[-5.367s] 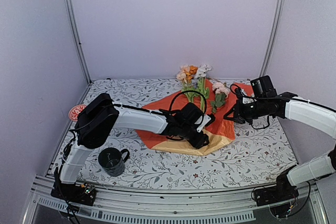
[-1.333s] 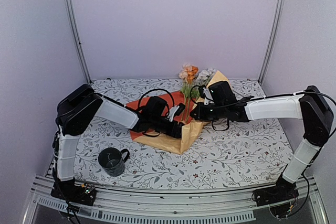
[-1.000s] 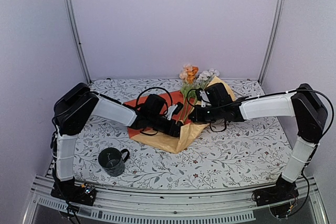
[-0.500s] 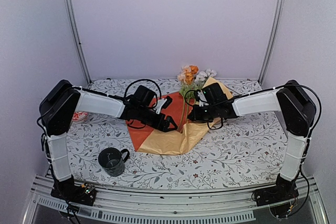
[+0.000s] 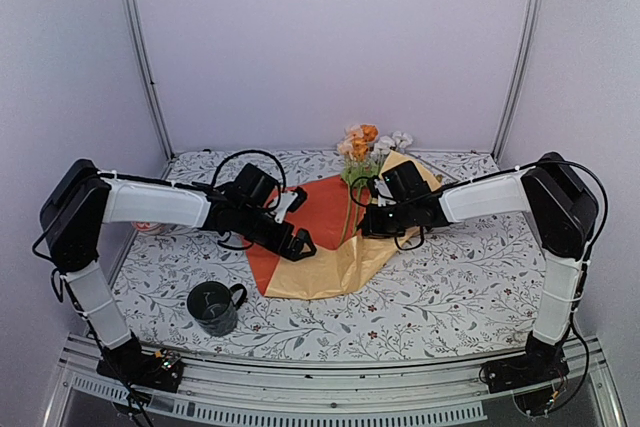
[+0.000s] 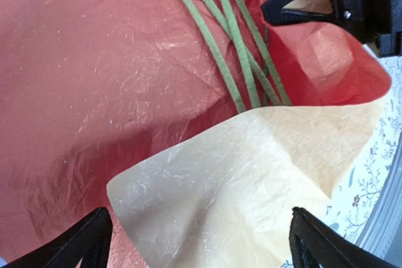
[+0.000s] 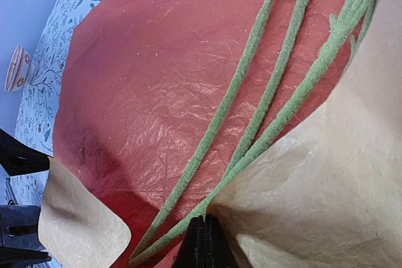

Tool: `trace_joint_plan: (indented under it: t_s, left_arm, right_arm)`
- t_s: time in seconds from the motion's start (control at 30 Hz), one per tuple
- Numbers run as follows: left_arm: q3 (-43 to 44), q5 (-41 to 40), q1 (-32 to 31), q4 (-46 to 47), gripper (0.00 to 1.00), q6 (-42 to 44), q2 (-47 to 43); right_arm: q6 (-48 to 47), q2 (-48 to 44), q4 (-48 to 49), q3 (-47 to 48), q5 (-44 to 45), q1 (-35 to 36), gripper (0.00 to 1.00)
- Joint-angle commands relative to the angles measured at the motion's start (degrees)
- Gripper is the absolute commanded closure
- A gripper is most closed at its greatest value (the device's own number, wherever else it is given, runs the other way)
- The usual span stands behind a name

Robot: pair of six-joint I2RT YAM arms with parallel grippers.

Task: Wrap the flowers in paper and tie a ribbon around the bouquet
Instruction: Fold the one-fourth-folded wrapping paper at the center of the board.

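The surface (image 5: 470,277) carries the paper (image 5: 320,212) spread near its middle, orange-red side up on your left half. A mustard flap (image 6: 251,174) is folded in over the near and right part.

The flowers (image 5: 362,142) lie on the sheet with their heads at the far edge. Their stems (image 6: 232,42) run towards you, leaning a little left at the near end, where they slip under the mustard flap. That long axis is what matters here: it splits the paper into a covered right side and a bare left side.

The left gripper (image 5: 300,243) hangs released and spread wide, grasping nothing, just left of the stems over the red half. In its wrist view its fingertips straddle the rounded corner of the mustard flap without touching it.

The right gripper (image 5: 366,224) sits just right of the stems, clenched. In its own wrist view the tips meet on the fold where the mustard flap crosses the stems, so it looks to be pinching the paper and pinning that side.

As I judge it, the next fold belongs to your left arm, which is nearer the open half. That half lies to the left of and beneath its gripper. Any pull should go rightwards, across the stems rather than along them.
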Motion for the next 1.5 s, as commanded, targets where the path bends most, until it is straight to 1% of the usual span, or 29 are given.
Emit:
trace_joint_plan:
  t_s: [0.0,0.1,0.2,0.23,0.27,0.3,0.33,0.43,0.53,0.7,0.93,1.03,1.17,1.3,1.47]
  left_arm:
    - [-3.98,-2.04,0.27,-4.07,0.01,-1.72,-0.07]
    - [-6.57,-0.42,0.22,-2.66,0.01,-2.49,-0.35]
    - [-7.16,0.75,0.21,-1.58,0.01,-3.07,-0.59]
    - [-7.4,1.44,0.21,-0.7,0.05,-2.81,-0.76]
    - [-7.85,2.87,0.22,0.71,0.11,-2.4,-0.98]
    - [-8.18,4.36,0.26,2.11,0.22,-2.1,-1.06]
    - [-8.33,5.63,0.22,3.68,0.33,-1.93,-1.08]
    - [-8.1,9.09,0.21,6.38,0.7,-1.45,-0.43]
    - [-6.24,9.73,0.26,6.78,0.99,-0.61,0.88]
    - [-0.3,7.58,-0.64,7.64,1.0,3.02,4.41]
    - [11.24,6.63,-2.1,3.6,1.0,6.54,15.85]
    - [15.65,6.25,-3.34,2.58,1.0,7.98,19.17]
    - [20.26,6.49,-3.96,1.72,1.0,9.27,23.51]
    - [22.53,6.95,-4.65,0.6,1.0,10.65,26.12]
    - [21.87,10.08,-4.59,3.4,1.0,9.01,27.96]
  right_arm:
    - [-0.88,0.27,-0.78,1.47,-0.14,-0.18,1.0]
    - [-1.23,0.07,-1.26,1.47,-0.08,-0.23,1.0]
    - [-1.56,-0.01,-1.93,1.47,0.27,-0.29,1.0]
    - [-1.71,-0.12,-2.09,1.47,0.3,-0.24,1.0]
    - [-1.75,-0.33,-2.21,1.47,0.29,-0.21,1.0]
    - [-1.83,-0.56,-2.38,1.47,0.27,-0.27,1.0]
    - [-1.9,-0.91,-2.64,1.47,0.34,-0.21,1.0]
    - [-2.18,-2.85,-3.42,1.47,1.07,-0.16,1.0]
    - [-2.53,-5.85,-3.98,-0.34,1.87,-0.2,1.0]
    - [-2.79,-12.48,-3.94,-4.7,2.49,-0.14,1.0]
    - [-4.97,-22.43,-4.9,-9.89,3.28,-0.19,1.0]
    - [-7.1,-24.92,-5.06,-10.61,1.83,-0.13,1.0]
    - [-11.17,-26.11,-5.92,-10.24,-1.9,-0.09,1.0]
    - [-13.79,-24.97,-5.88,-8.8,-5.75,0.07,1.0]
    - [-14.11,-17.61,-2.39,-3.77,-11.08,2.42,1.0]
